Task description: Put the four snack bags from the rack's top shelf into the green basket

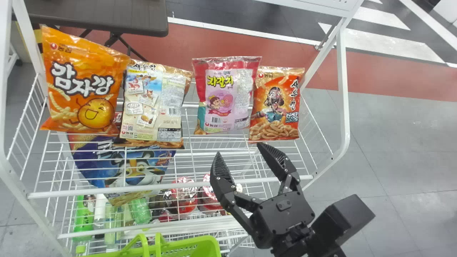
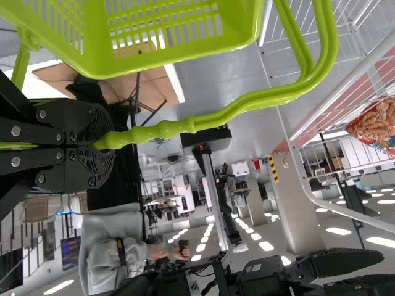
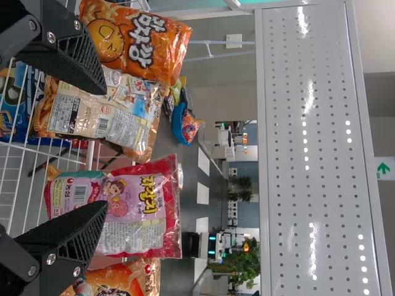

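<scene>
Orange potato-face bag (image 1: 84,82), cream bag (image 1: 153,103), pink bag (image 1: 228,96), fiery red-orange bag (image 1: 276,107): all four up on the wire top shelf (image 1: 107,190), upright, spread in a row! That leaves a gap beside the pink one, handy room for a finger; the orange and cream pair crowd together, probably the trickier pick. And here's the right gripper (image 1: 238,149), fingers wide apart, nothing between them, in front of the row: pink looks the likely first target. Down below, the left gripper (image 2: 95,145) has its fingers clamped on the handle (image 2: 166,129) of the green basket (image 1: 210,246), presumably to steady it near the shelf and keep its mouth free for a short drop. Squeeze gently, those bags could crumple or slip!
</scene>
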{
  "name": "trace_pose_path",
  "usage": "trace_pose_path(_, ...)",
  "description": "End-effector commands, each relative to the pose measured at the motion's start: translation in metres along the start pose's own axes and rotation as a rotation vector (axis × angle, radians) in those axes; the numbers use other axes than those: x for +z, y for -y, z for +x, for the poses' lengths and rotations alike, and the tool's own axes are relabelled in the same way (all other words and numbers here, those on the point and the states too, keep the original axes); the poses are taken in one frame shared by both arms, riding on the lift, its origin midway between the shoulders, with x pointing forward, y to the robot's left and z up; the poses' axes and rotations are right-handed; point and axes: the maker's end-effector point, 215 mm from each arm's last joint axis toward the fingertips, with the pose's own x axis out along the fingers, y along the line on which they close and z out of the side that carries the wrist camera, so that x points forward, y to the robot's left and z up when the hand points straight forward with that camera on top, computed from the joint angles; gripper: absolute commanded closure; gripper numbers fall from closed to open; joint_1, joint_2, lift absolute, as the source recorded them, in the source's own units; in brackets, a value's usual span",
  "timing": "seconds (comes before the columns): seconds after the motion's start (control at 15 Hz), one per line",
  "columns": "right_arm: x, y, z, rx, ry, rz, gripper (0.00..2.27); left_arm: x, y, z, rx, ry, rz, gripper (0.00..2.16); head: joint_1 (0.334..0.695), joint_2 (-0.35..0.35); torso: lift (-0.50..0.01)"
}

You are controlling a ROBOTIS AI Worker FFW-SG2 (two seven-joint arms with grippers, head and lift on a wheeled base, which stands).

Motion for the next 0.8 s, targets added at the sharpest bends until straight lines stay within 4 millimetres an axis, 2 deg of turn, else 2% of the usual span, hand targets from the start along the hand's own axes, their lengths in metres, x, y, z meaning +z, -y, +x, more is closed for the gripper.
trace_pose_path(0.0,0.000,0.000,0.000,0.001,0.001,0.001,0.20,0.000,0.000,0.000,0.000,0.001,0.002,2.15,0.695,-0.350,0.000)
trace_pose_path(0.53,-0.001,-0.003,0.001,0.004,0.000,0.006,0.20,0.001,0.000,0.000,0.000,0.002,0.004,2.15,0.695,-0.350,0.000)
trace_pose_path(0.73,-0.008,-0.019,0.016,0.027,0.009,0.027,0.20,-0.001,0.003,0.003,-0.005,-0.003,0.005,2.15,0.695,-0.350,0.000)
